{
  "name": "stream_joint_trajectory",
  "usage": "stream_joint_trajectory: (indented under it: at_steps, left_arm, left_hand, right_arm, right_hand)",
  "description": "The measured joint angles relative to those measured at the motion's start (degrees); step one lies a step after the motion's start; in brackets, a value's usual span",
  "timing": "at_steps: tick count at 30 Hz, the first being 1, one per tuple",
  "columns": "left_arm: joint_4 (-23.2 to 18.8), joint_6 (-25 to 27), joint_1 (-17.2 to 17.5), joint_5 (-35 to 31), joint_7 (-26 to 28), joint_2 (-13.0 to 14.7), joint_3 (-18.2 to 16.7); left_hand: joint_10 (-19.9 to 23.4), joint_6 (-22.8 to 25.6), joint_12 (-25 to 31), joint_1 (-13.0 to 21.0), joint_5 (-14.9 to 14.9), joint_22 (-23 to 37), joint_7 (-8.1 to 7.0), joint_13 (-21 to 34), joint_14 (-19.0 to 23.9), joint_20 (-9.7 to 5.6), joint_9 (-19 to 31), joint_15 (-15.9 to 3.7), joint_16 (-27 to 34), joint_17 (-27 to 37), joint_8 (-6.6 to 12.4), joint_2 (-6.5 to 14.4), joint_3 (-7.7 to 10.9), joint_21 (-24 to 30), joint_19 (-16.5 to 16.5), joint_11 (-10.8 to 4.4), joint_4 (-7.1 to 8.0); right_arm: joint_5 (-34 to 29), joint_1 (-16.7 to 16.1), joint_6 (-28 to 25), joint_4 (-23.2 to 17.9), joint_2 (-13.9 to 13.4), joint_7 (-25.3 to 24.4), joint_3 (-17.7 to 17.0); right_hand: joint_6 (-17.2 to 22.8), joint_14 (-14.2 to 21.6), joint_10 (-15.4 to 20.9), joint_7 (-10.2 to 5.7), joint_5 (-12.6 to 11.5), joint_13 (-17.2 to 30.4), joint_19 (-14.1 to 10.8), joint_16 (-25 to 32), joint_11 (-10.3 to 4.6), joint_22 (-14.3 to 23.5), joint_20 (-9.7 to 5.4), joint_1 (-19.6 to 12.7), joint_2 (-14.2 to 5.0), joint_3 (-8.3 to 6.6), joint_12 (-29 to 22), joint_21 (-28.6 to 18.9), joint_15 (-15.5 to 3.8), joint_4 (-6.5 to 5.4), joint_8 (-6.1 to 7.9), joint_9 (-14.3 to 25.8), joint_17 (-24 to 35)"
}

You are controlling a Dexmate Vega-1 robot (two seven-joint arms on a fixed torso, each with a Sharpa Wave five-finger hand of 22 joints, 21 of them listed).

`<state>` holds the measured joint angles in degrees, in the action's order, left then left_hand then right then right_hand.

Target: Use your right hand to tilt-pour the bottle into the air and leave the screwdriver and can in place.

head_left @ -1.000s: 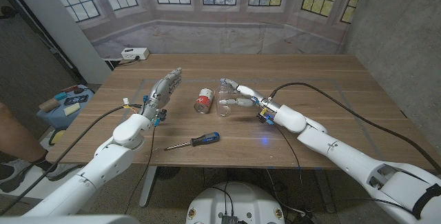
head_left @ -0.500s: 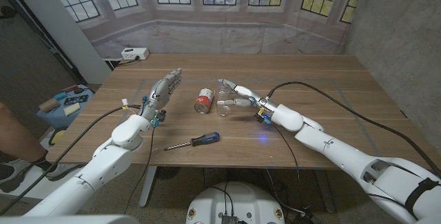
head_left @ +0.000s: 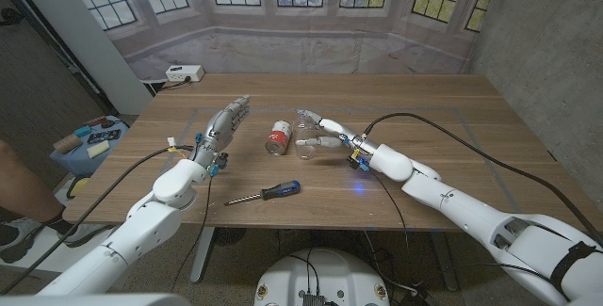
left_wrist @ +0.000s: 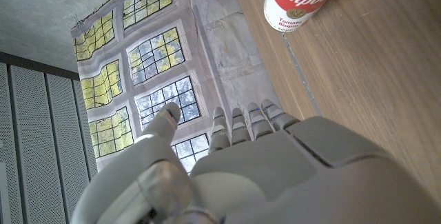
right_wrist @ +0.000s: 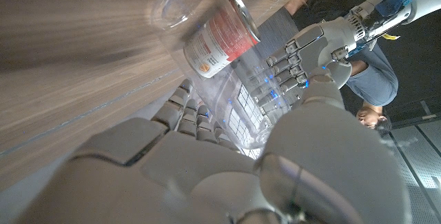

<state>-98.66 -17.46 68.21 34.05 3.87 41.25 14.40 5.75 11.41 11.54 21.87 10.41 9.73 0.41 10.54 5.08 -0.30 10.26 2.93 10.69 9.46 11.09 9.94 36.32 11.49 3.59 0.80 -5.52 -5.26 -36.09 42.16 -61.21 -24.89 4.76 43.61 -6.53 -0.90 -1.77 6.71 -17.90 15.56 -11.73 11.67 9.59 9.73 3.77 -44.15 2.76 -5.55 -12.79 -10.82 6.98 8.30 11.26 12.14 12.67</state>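
1. Crept a little farther left toward the can over the last second: the right hand (head_left: 318,132), with the clear bottle (head_left: 308,143) between its fingers; everything else stayed put.
2. Stayed open around the bottle from the robot's right, thumb to one side and fingers to the other, as seen in the right wrist view; not yet gripping it.
3. Stood upright on the table (head_left: 471,136), the bottle, at mid-table, long axis vertical, directly ahead of the right palm; far nearer the right hand than the left.
4. Sat just beside the bottle, on the robot's left of it: the can (head_left: 278,136), lying tipped with its end toward the camera. Judged the main obstacle: any tilt leftward could knock it, so lifting first and tilting away seemed wiser.
5. Lay nearer the front edge, well apart from the bottle: the screwdriver (head_left: 265,193), out of the path.
6. Waited left of the can, holding nothing, fingers straight and close together: the left hand (head_left: 223,124).
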Motion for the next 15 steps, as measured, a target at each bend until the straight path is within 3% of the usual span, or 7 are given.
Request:
stream_joint_trajectory:
  at_steps: [7, 8, 12, 15]
  left_arm:
    - [-0.82, -0.14, 0.8, -0.33, 0.37, 0.16, -0.23]
    - [-0.91, -0.14, 0.9, -0.33, 0.37, 0.18, -0.26]
    - [-1.2, -0.17, 1.23, -0.37, 0.47, 0.23, -0.38]
    - [-1.41, -0.22, 1.46, -0.51, 0.71, 0.26, -0.45]
  left_hand:
    - [0.42, 1.61, 0.34, 0.0, 0.0, 0.0, 0.7, 0.0, 0.46, 0.22, 0.08, 0.13, 0.0, 0.0, 0.67, 0.0, 0.0, 0.0, 0.22, 0.03, 0.0]
    - [0.51, 1.93, 0.33, 0.0, 0.0, 0.0, 0.61, 0.0, 0.46, 0.31, 0.22, 0.13, 0.0, -0.02, 0.82, 0.0, 0.0, 0.0, 0.31, 0.13, 0.0]
    - [1.02, 2.33, 0.55, 0.0, 0.0, 0.0, 1.02, 0.0, 0.66, 0.31, 0.3, -0.07, 0.0, -0.14, 0.82, 0.0, 0.0, 0.0, 0.31, 0.01, 0.0]
    - [1.22, 2.63, 0.55, 0.0, 0.0, 0.0, 0.92, 0.0, 0.66, 0.31, 0.3, -0.07, 0.0, -0.14, 0.82, 0.0, 0.0, 0.0, 0.31, 0.21, 0.0]
  right_arm:
    - [-0.56, 0.11, 1.12, 0.28, 0.12, -0.91, 0.05]
    - [-0.69, 0.83, 1.45, 2.35, 0.99, -1.19, 0.48]
    - [-0.96, 1.05, 2.24, 2.98, 1.25, -1.72, 0.58]
    - [-1.14, 2.04, 3.06, 5.81, 2.37, -2.25, 1.04]
  right_hand:
    - [0.74, 1.07, 0.92, -0.02, 0.0, 0.56, -0.72, 0.49, -0.51, 0.0, -0.72, -0.73, -0.3, -0.24, -1.08, -0.21, -1.05, 0.24, 0.4, 0.12, 0.27]
    - [0.91, 1.17, 1.06, 0.15, 0.0, 0.69, -0.72, 0.49, -0.37, 0.0, -0.71, -1.05, -0.52, -0.34, -1.27, -0.21, -1.15, 0.34, 0.4, 0.24, 0.27]
    - [1.13, 1.65, 1.54, -0.07, 0.0, 1.07, -1.2, 0.83, -0.51, 0.0, -1.19, -1.39, -0.51, -0.65, -1.84, -0.45, -1.64, 0.31, 0.61, 0.27, 0.53]
    - [1.63, 2.28, 1.84, 0.06, 0.0, 1.36, -1.47, 0.88, -0.81, 0.0, -1.44, -1.49, -0.61, -0.88, -2.07, -0.45, -1.85, 0.38, 0.61, 0.27, 0.56]
